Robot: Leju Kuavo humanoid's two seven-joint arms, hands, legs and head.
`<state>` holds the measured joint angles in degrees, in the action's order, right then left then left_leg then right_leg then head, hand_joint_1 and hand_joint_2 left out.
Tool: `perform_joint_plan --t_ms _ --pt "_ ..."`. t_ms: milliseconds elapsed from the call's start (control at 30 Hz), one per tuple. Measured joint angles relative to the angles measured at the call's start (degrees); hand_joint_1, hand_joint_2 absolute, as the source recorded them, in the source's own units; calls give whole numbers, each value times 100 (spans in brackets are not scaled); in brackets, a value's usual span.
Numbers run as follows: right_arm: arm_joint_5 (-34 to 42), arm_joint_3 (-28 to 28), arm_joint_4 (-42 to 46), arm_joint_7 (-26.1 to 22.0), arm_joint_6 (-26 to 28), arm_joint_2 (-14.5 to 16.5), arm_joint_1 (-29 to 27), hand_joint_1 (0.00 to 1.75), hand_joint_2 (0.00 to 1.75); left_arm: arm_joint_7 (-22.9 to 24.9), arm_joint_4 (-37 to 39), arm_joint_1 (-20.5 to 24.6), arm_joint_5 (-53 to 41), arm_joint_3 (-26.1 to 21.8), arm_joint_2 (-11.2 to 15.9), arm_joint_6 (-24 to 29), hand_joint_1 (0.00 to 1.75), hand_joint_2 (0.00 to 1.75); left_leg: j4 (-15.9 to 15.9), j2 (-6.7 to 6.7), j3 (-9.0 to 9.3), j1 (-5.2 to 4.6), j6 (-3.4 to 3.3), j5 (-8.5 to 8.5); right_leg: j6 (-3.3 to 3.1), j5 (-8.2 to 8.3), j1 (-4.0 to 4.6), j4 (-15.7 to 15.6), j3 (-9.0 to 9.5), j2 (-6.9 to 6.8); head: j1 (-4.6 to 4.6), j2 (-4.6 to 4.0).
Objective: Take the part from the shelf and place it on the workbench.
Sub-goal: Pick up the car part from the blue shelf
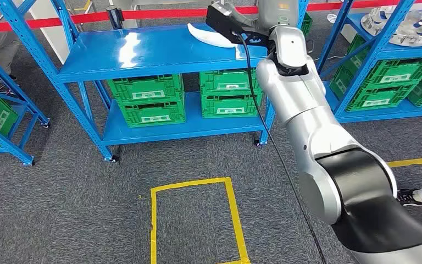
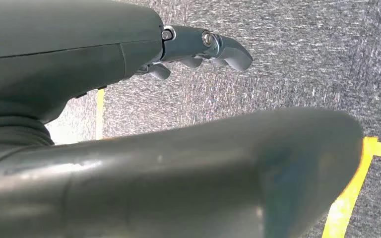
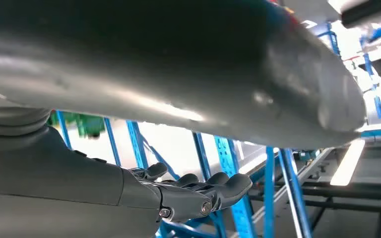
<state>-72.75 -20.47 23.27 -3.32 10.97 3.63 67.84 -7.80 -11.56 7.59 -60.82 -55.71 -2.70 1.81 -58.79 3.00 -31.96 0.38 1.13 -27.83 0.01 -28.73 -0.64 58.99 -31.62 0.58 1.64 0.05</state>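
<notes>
The blue shelf (image 1: 159,52) stands ahead of the robot on grey carpet. Its top level carries the white part (image 1: 209,36) toward the right-hand end, lying flat. Its lower level holds 4 green crates (image 1: 148,99) stacked in 2 pairs.

A second blue rack (image 1: 387,66) stands to the right with more green crates and silver parts on top. A third rack (image 1: 0,110) stands at the left edge.

The right arm (image 1: 307,110) reaches up and forward to the shelf top. The right hand (image 1: 228,21) is at the part's far right end; contact cannot be confirmed from the head view. In the right wrist view, the right hand (image 3: 198,191) shows its fingers gently curved and apart, with nothing between them.

The left hand (image 2: 198,49) hangs over the carpet, fingers loosely curled, empty.

A yellow tape rectangle (image 1: 198,220) marks the floor before the shelf. A person's shoe (image 1: 412,196) sits at the right edge.
</notes>
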Motion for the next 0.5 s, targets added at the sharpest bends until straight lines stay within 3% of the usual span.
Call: perform_joint_plan --t_ms 500 --pt "-183 -647 -78 -66 10 -26 -475 0 0 70 1 46 -29 0 -40 0 0 0 -3 -10 -5 1 0 0 0 8 0 -2 -9 9 0 1"
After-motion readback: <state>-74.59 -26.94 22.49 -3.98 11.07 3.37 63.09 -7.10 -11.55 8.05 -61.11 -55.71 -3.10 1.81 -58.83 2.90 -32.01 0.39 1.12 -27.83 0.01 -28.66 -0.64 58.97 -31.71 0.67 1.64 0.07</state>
